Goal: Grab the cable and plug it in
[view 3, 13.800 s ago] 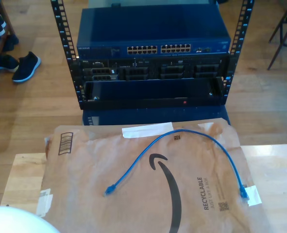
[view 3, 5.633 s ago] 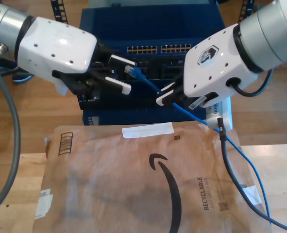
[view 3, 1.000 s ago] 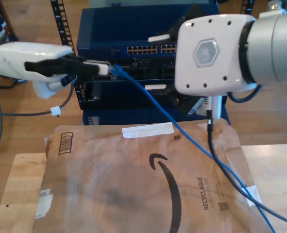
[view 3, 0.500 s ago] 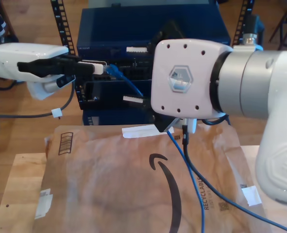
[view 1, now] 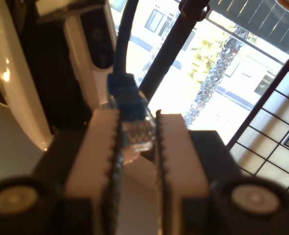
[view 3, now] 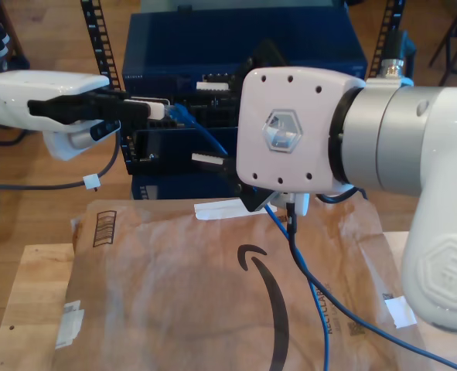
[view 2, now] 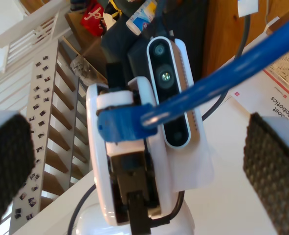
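Since half a second ago, little has shifted. My first claw (view 1: 137, 147) stays clamped on the cable (view 3: 205, 139) plug at the exterior view's left. My second claw (view 2: 134, 161) gapes wide, the cable passing between its pads untouched.

The exterior view looks down from above and in front, over a brown paper mailer (view 3: 174, 294) toward a blue equipment rack (view 3: 243, 46), with one white arm very close to the lens. The first wrist view looks along my first gripper (view 1: 137, 147) at close range, onto the cable (view 1: 127, 98) plug and out to bright windows. The second wrist view looks between the pads of my second gripper (view 2: 139, 161), straight at my first gripper; all three views share that plug.
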